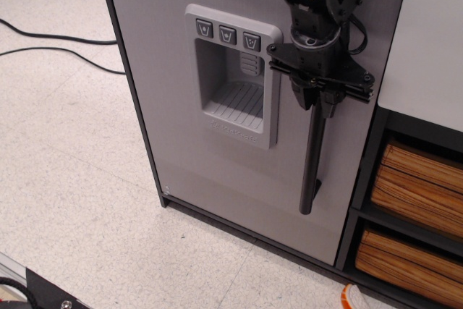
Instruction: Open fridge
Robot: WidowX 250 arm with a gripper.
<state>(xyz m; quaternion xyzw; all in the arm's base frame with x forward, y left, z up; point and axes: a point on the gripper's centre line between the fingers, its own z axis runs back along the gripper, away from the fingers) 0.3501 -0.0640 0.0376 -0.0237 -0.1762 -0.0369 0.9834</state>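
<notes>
At the top of the frame the arm is cut off, and the gripper (pixel 319 99) covers the upper end of the black handle (pixel 312 161), its fingers (pixel 302 92) pinching the bar from both sides. Right of the fridge (pixel 188 70), tan baskets (pixel 416 179) sit in a dark shelf unit (pixel 365 179). Cables (pixel 58 52) cross the floor. The handle runs vertically beside the dispenser panel (pixel 231 74).

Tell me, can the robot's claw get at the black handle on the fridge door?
Yes, it looks so. The claw already sits at the top of the handle, fingers closed around it, with the bar between them.
</notes>
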